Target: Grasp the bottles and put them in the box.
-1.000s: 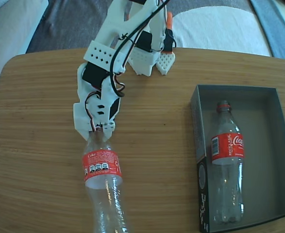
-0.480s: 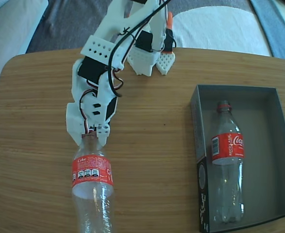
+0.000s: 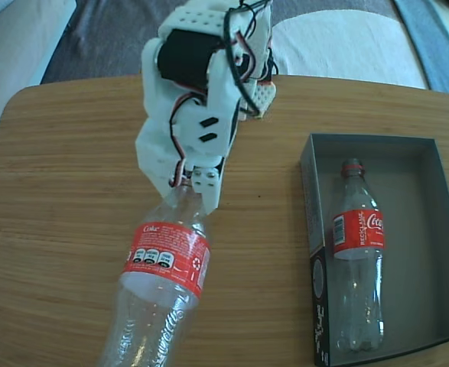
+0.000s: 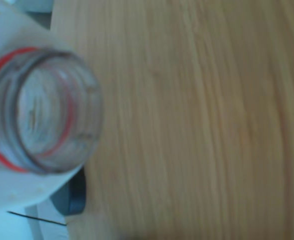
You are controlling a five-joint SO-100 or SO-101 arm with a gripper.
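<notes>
Wood-grain tabletop (image 3: 63, 229) takes up most of the fixed view, and everything here is easiest to place off the shallow dark grey cardboard box (image 3: 438, 229) sitting at the right side of it. Inside that box, toward its left wall, one clear plastic Coca-Cola bottle with a red label (image 3: 357, 252) already lies flat, neck pointing to the far end. That leaves the right half of the box floor bare, which looks wide enough for a second one.

The other clear Coke bottle with the red wrap label (image 3: 163, 267) is well to the left of the box, out over the open table. Its long axis runs diagonally, base down toward the bottom-left of the picture, neck up and angled toward the box side. So my read is that the carry has to go rightward and the bottle has to swing round to line up with the box's long side.

The white 3D-printed gripper (image 3: 187, 188) is right at the bottle's neck, pinching it by the look of things. The wrist view backs that up: the open mouth with its red neck ring (image 4: 36, 107) fills the left of the frame, held close against white plastic.
</notes>
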